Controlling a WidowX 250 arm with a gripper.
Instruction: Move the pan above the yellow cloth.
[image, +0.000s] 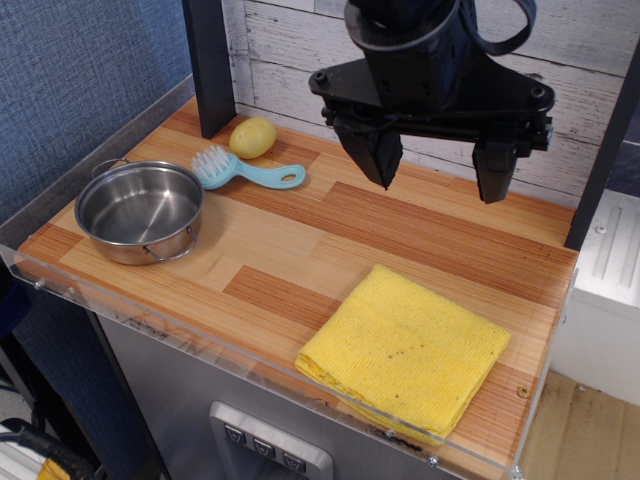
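Note:
The pan (140, 212), a small shiny steel pot with thin wire loop handles, sits empty at the left end of the wooden tabletop. The yellow cloth (405, 352), folded square with a few dark specks, lies flat at the front right near the table's front edge. My gripper (437, 172) is black, hangs high over the back middle-right of the table, and is open wide with nothing between its fingers. It is well apart from both the pan and the cloth.
A light-blue brush (245, 171) with white bristles lies just behind the pan. A yellow lemon-like object (253, 137) sits behind it beside a dark post (210, 65). A clear lip (250, 372) runs along the table's front edge. A white plank wall stands behind.

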